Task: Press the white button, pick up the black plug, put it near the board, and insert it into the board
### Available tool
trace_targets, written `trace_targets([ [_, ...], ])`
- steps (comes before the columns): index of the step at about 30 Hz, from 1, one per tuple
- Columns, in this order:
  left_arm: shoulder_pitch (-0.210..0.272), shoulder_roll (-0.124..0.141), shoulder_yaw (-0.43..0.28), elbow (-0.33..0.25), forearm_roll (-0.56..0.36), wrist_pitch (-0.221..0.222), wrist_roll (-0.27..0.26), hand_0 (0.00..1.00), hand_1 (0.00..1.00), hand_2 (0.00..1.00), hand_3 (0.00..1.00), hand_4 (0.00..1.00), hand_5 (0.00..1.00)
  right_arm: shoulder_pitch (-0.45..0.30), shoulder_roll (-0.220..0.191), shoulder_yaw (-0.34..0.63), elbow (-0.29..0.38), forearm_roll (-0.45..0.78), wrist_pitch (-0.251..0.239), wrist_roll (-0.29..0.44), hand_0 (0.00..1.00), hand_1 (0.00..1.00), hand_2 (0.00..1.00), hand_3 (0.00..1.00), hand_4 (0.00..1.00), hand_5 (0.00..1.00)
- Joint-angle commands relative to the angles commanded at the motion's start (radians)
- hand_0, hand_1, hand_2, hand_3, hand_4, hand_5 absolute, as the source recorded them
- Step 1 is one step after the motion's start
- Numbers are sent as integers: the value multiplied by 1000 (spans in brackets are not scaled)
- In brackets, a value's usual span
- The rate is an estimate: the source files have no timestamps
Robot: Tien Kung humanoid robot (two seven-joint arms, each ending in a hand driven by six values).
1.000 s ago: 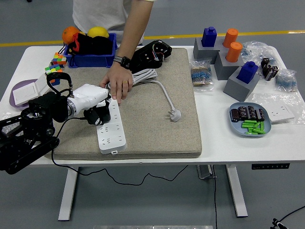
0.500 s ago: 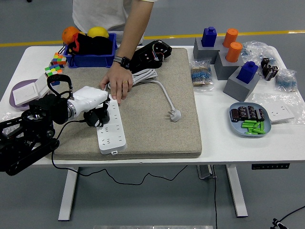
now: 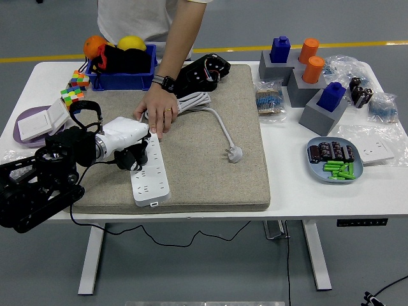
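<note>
White and wide, the counter (image 3: 210,205) holds a big grey mat (image 3: 210,159). On the mat lies a long white power strip (image 3: 150,177), which is the board. A person's hand (image 3: 156,112) presses down on the far end of it to keep it from sliding.

The left robot hand (image 3: 132,156) comes in from the left. Its fingers are curled around a black plug (image 3: 135,158), and a thin black cord runs back from it. The plug sits right over the far part of the power strip, touching it or nearly so. I cannot tell if the pins are in the holes yet. The right robot hand is not in the picture.

A white plug (image 3: 234,153) on a white cable (image 3: 213,115) lies apart on the mat.

What could go wrong? If the pins do not line up with the holes, the push may just shove the strip sideways. The plug may tip in the fingers and jam. The robot hand is also close to the person's hand, so it could bump it.
</note>
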Motion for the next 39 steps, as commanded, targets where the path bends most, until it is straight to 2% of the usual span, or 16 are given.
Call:
trace_targets([
  [15, 2, 4, -17, -16, -25, 5, -41, 207, 379, 419, 499, 791, 2, 1, 1, -4, 1, 0, 0, 1, 718, 695, 678, 605, 717, 414],
  [16, 3, 5, -18, -19, -24, 4, -40, 284, 520, 583, 540, 827, 2, 1, 1, -3, 0, -1, 0, 1, 718, 694, 678, 605, 717, 413],
  [21, 4, 10, -28, -34, -19, 2, -37, 284, 520, 583, 540, 827, 2, 0, 1, -6, -1, -1, 1, 1, 718, 694, 678, 605, 717, 413],
  [22, 5, 11, -30, -37, -18, 1, -36, 347, 642, 661, 528, 948, 2, -1, 1, -6, -1, -1, 1, 1, 717, 694, 678, 602, 717, 413],
  [39, 15, 20, -57, -66, -24, -17, -21, 373, 667, 668, 529, 966, 2, -4, -1, -9, -2, -3, 1, 1, 718, 694, 677, 601, 718, 411],
])
